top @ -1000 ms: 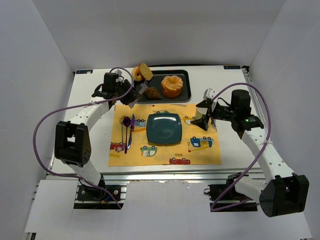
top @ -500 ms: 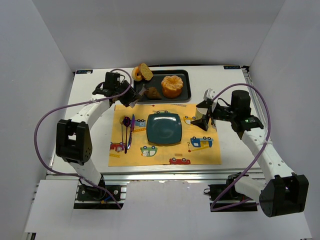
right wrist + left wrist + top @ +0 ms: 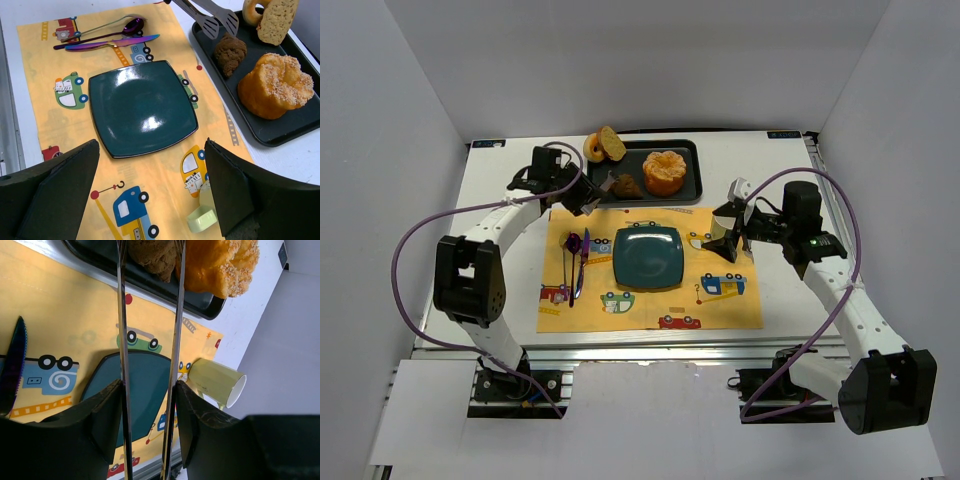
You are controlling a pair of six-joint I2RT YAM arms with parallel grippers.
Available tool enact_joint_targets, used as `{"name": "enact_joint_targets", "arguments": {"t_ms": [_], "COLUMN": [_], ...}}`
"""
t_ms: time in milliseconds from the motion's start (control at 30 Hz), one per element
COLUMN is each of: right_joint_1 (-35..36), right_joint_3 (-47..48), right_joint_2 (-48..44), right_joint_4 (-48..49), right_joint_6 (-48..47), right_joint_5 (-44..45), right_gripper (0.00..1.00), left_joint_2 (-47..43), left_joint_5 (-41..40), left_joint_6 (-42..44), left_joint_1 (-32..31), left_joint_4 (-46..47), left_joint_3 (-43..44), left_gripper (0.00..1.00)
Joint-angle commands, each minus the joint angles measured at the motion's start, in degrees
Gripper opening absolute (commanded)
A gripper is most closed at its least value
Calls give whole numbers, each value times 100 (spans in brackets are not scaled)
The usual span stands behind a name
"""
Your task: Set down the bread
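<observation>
Bread [image 3: 230, 54], a small dark brown lumpy wedge with a rough crust, lies in the left part of the black tray [image 3: 698, 170], beside the seeded orange bun [image 3: 664, 172]. Thin shiny metal tongs [image 3: 215, 17] reach over the tray's left edge, flat slotted tips close by the bread, probably to pinch it. The left gripper [image 3: 147, 390] clamps both tong arms between its fingers, while the right gripper [image 3: 725, 232] hangs wide and empty, off the tray's near right corner.

Bright, even overhead light; soft shadows; glare on plate [image 3: 142, 112].
</observation>
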Motion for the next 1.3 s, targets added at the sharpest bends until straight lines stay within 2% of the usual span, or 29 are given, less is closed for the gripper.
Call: {"name": "enact_joint_targets", "arguments": {"t_ms": [0,567,1267], "right_joint_1": [-28,-46,-63], "right_joint_3": [-91,-153,-170], "right_joint_2": [-157,-174,-157], "right_joint_4": [180,145,154], "right_joint_6": [42,-2,-20], "right_joint_5": [-165,-191,-235], "right_gripper": [89,89,89], "left_joint_2": [-78,-219,-351], "left_joint_5": [175,456,544], "left_joint_6": [-214,-988,-953], "left_joint_1": [-28,-28,-28], "left_joint_4": [291,1144,969], "left_joint_3": [-149,-589,-748], "left_gripper": [55,55,57]}}
